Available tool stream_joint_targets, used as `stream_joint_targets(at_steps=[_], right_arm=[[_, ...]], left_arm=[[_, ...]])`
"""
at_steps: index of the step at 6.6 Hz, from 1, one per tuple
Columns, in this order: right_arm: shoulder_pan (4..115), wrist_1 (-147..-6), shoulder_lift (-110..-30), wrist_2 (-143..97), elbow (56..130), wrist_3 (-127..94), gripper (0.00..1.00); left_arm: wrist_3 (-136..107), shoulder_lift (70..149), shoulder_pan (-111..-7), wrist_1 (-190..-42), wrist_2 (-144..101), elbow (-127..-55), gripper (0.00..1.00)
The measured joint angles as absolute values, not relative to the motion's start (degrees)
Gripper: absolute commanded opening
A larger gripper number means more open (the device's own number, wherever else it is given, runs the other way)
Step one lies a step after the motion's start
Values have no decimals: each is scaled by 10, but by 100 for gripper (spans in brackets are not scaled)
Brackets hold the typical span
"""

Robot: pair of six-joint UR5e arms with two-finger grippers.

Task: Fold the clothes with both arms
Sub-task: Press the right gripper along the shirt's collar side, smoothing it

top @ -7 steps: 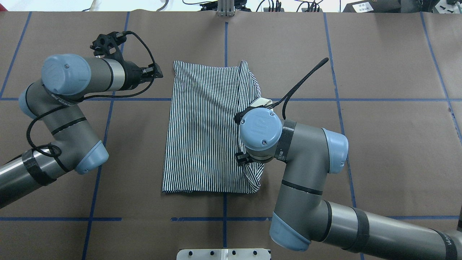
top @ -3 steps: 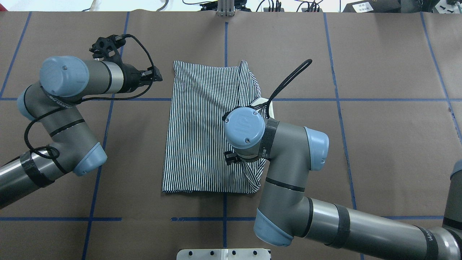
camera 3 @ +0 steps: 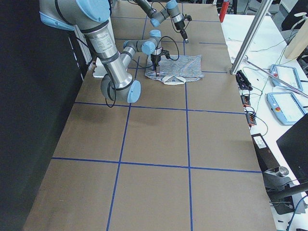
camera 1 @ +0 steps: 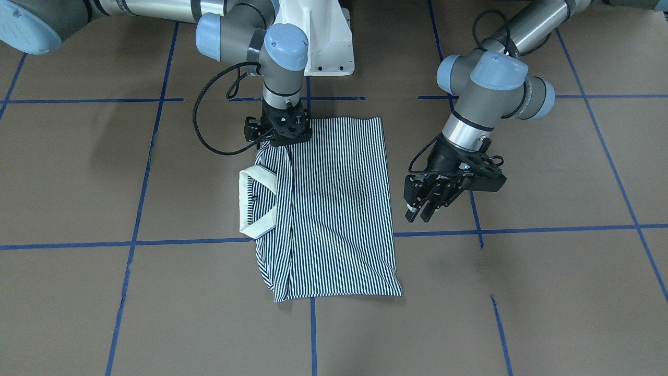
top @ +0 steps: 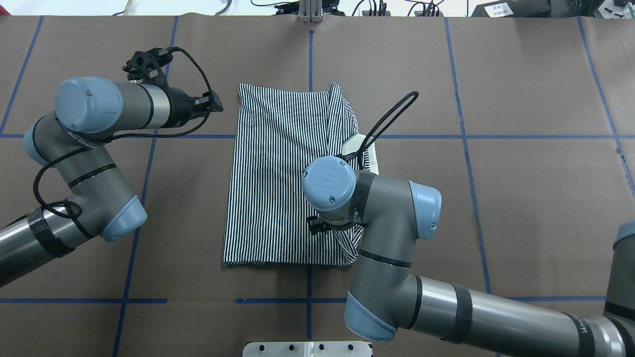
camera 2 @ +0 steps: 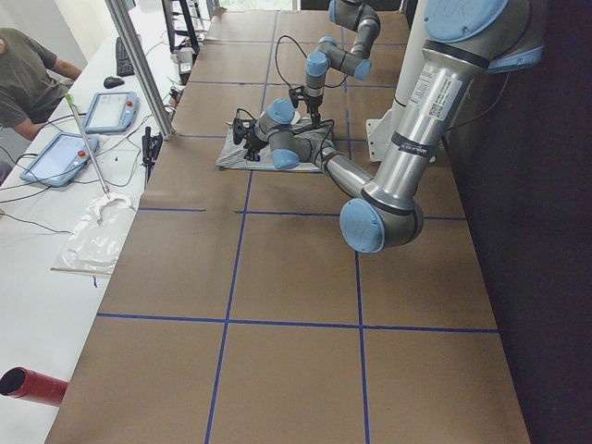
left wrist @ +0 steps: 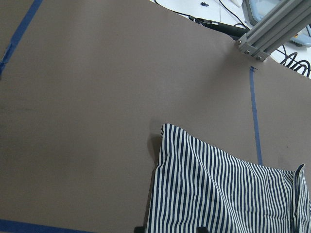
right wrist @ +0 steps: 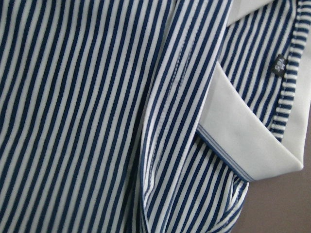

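Quick status from my remote station. The brown table (top: 521, 198) with its blue tape lines (top: 496, 136) takes up the whole overhead view.

The right arm (top: 387, 248) comes in from the near right corner and bends over the cloth, with its wrist straight above the shirt's right half. The left arm (top: 94, 144) sits folded up on its own side, forearm pointing toward the shirt.

The shirt (top: 278, 188) is in the middle of the table, folded into a tall striped rectangle. It lies mostly flat, with a bunched fold running down the robot's right edge. The white collar (camera 1: 255, 203) sticks out sideways past that same edge and rests on the table.

The right gripper (camera 1: 280, 137) points straight down at the shirt's corner closest to the robot base, right at the fabric. I can't tell if its fingers are spread or pinching anything, since the tips are hidden and the wrist cam only shows stripes and collar up close.

The left gripper (camera 1: 419, 214) hangs above bare table near the shirt's opposite edge, not touching it, fingers spread.

There's a small dark label (right wrist: 279, 65) inside the collar, but I can't read it.
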State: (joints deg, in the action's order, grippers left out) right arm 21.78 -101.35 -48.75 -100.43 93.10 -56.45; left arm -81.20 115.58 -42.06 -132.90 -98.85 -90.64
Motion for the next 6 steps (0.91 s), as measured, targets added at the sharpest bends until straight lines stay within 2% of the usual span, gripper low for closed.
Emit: stream_joint_targets(at_steps=[4, 6], right_arm=[[221, -1017, -506, -1019, 931, -557, 100], [232, -1017, -547, -1023, 961, -545, 100]], left_arm=[[-813, 1155, -421, -1330, -989, -907, 47], [-812, 1155, -420, -1329, -989, -908, 47]])
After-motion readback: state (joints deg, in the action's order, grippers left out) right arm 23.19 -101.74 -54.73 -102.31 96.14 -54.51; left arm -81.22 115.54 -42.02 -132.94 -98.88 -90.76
